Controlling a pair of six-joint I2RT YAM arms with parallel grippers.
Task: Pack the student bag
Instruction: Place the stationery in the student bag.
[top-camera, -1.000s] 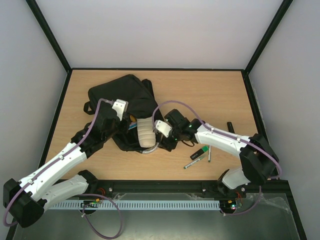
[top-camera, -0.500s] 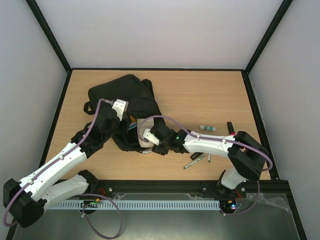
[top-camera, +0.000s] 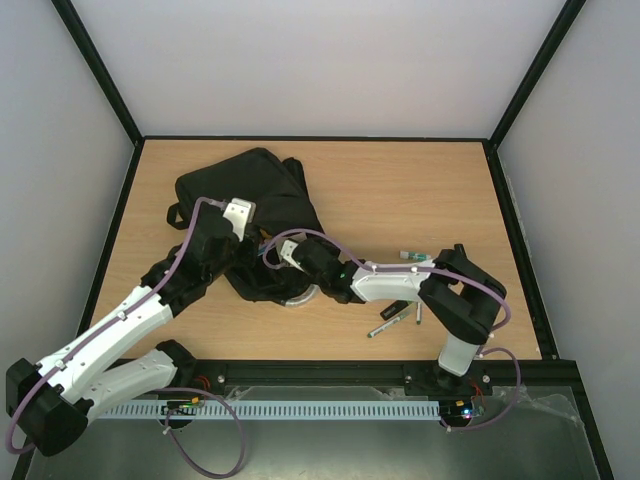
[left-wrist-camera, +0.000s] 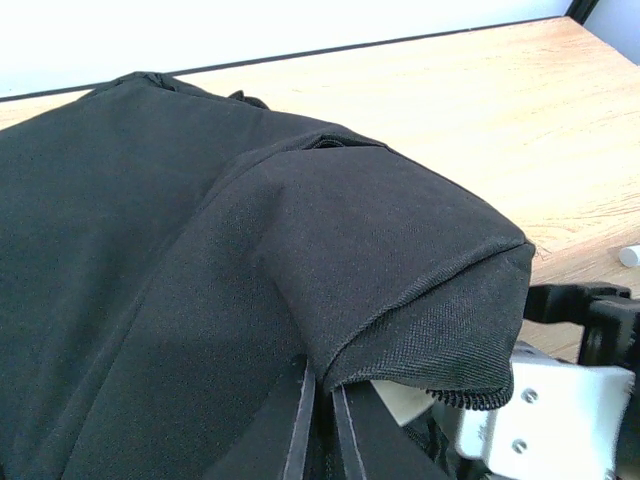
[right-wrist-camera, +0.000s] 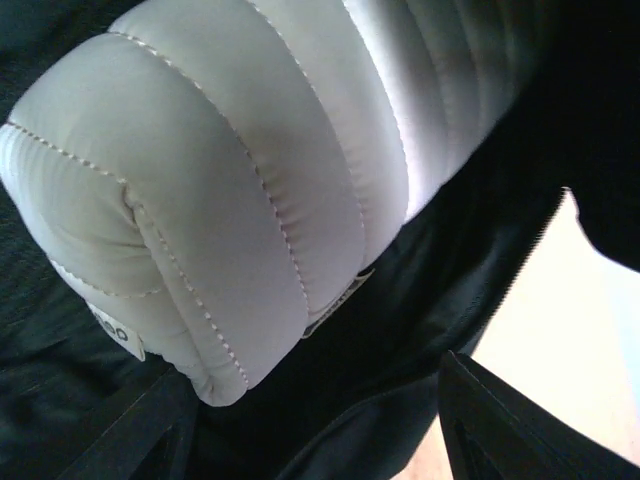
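The student bag (top-camera: 250, 190), a black backpack, lies at the left-middle of the table, its grey loop handle (top-camera: 301, 297) at the near edge. My left gripper (top-camera: 247, 236) is shut on the edge of the bag's flap (left-wrist-camera: 400, 270) and holds it lifted, the fabric pinched between the fingers (left-wrist-camera: 300, 425). My right gripper (top-camera: 278, 250) reaches into the bag's mouth. In the right wrist view a white quilted pouch (right-wrist-camera: 220, 170) lies inside the black lining (right-wrist-camera: 420, 330), just beyond my right gripper (right-wrist-camera: 315, 400). Its jaws stand partly open, not gripping the pouch.
Two pens (top-camera: 390, 321) (top-camera: 418, 312) lie on the table near the right arm's forearm. A small white-and-green marker (top-camera: 414, 256) lies further back. Black frame rails border the table on all sides.
The right arm has stretched left, reaching with open jaws to the white pouch in the bag's mouth; from above the pouch now hardly shows. The left gripper has kept its hold on the flap.
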